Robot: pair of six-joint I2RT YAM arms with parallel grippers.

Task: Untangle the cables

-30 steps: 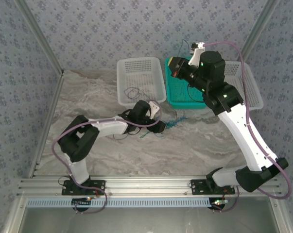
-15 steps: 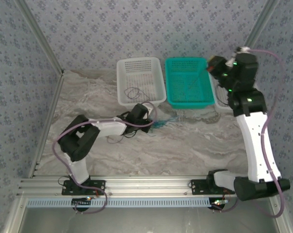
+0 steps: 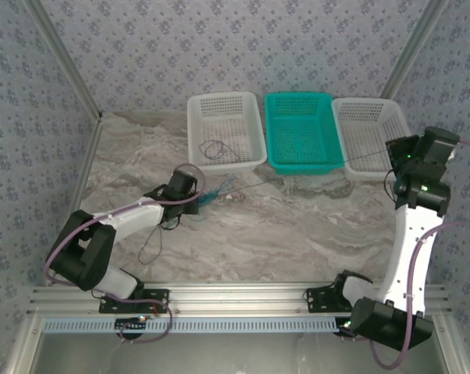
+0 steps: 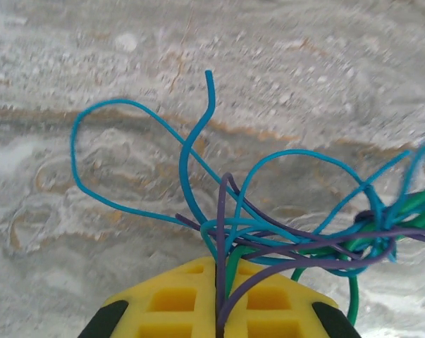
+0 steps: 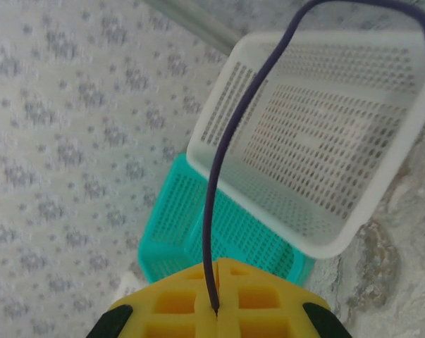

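Note:
The cables (image 3: 213, 193) are a small wad of blue, green and dark purple wires on the marble table, left of centre. My left gripper (image 3: 197, 195) is shut on them. In the left wrist view its yellow pads (image 4: 170, 303) pinch a purple and a green strand, while blue loops (image 4: 127, 204) fan out ahead over the table. One dark cable (image 3: 254, 187) runs taut from the wad across to my right gripper (image 3: 392, 150), raised at the far right. Between the right gripper's (image 5: 217, 264) shut yellow pads (image 5: 177, 303) sits the end of that dark purple cable (image 5: 219, 176).
Three baskets line the back: a left white basket (image 3: 246, 105) holding a loose dark wire (image 3: 213, 148), a teal basket (image 3: 275, 140) and a right white basket (image 3: 351, 105). Another thin dark wire (image 3: 151, 245) lies by the left arm. Patterned walls enclose the table.
My left gripper closed on the wad and drew it back to the left. My right arm swung from above the teal basket to the far right, pulling one dark cable taut.

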